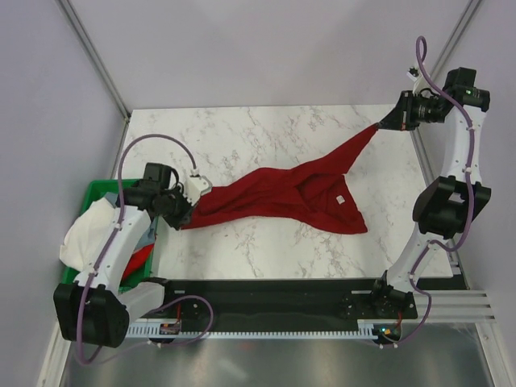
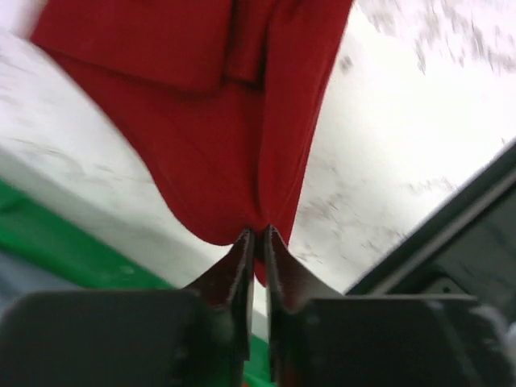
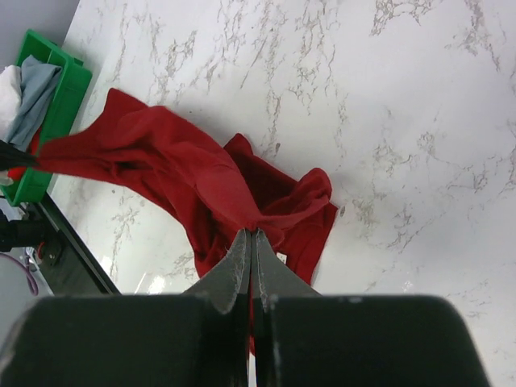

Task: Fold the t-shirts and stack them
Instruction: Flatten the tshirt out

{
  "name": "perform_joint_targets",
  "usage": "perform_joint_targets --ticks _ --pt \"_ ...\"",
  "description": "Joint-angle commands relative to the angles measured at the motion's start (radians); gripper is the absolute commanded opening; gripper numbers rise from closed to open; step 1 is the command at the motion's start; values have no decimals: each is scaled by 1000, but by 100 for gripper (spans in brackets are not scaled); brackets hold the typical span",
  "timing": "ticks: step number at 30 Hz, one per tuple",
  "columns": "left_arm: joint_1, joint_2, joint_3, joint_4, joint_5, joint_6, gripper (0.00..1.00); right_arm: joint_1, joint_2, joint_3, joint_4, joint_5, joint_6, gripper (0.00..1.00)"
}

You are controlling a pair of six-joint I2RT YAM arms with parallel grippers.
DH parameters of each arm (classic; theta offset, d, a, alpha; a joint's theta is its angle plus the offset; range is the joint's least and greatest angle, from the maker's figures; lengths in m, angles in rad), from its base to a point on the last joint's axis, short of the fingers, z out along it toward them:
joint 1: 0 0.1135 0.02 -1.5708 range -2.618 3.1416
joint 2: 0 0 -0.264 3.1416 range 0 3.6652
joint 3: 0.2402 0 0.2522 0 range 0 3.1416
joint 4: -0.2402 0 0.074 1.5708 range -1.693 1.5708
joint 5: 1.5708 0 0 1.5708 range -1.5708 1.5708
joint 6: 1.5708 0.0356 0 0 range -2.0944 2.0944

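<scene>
Tightly, left pincer (image 2: 258, 235), right pincer (image 3: 250, 236), pinching t-shirt (image 1: 282, 197)

Even bright light, blurry left-wrist view

One dark red t-shirt (image 1: 282, 197), three binned tees (image 1: 85, 234), one green bin (image 1: 95, 190), two tools (image 1: 187, 216) (image 1: 379, 126)

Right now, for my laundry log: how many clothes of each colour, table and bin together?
Red: 2, the red shirt on the table, a red piece in the bin
White: 1, a white piece in it
Grey: 1, a grey piece in it
Total: 4
</scene>
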Motion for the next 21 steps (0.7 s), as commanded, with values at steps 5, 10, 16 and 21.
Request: perform_joint_targets --ticks 5,10,16,21 --pt "0 64 -34 -51 69 41 33 -1 6 -12 67 -40 56 0" --pt "2 217 58 85 -20 35 42 -1 8 -39 67 -32 50 0" --pt "-7 441 166 148 9 -6 46 1 0 -65 65 -29 44 0" --pt "-93 532 210 187 4 -69 42 1 -2 -81 65 -18 38 0"
